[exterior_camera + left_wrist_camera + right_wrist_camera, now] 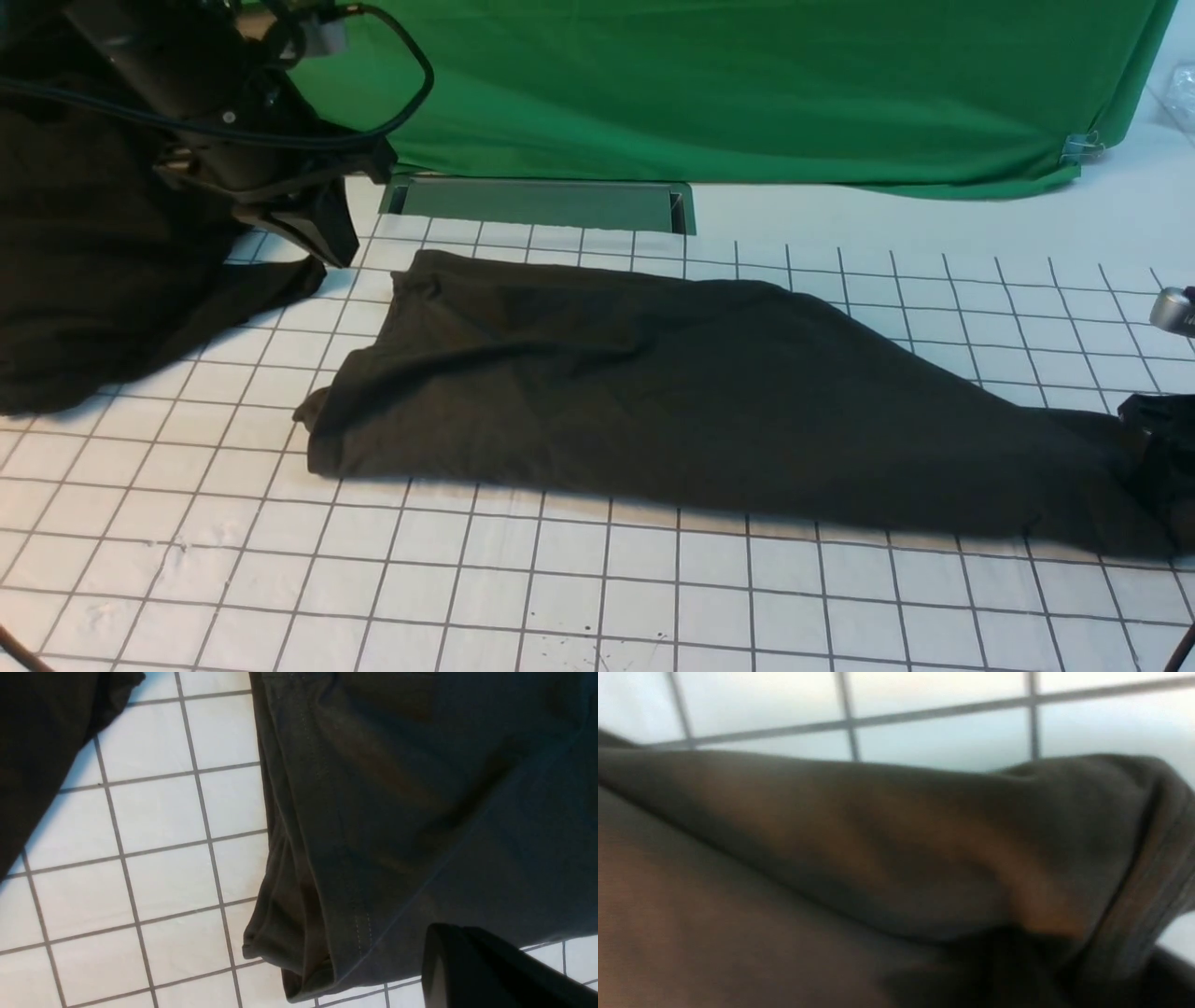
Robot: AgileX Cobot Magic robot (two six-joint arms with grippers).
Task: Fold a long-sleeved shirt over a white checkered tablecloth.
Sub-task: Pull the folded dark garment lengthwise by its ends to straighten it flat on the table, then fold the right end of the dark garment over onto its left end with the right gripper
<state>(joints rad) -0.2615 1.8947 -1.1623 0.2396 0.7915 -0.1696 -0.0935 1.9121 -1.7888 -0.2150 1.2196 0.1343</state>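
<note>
Front view: the shirt is stretched across the tablecloth, seemingly flattened for folding. The left end effector is held closed near one end; whether the right end effector is clamped cannot be told.

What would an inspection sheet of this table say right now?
Surface: tablecloth flat, a few dark specks near the front.
Job's things: shirt lies across it in a long band, wide at the left, narrowing to the right.
Clutter: black garment heap at the left.
Jaws: left arm has them shut, above the cloth; right arm, at the shirt's narrow end, cannot tell.
Cables: black cable loops off the left arm.
Surroundings: green sheet behind, clip on its corner, grey slot below it.
</note>
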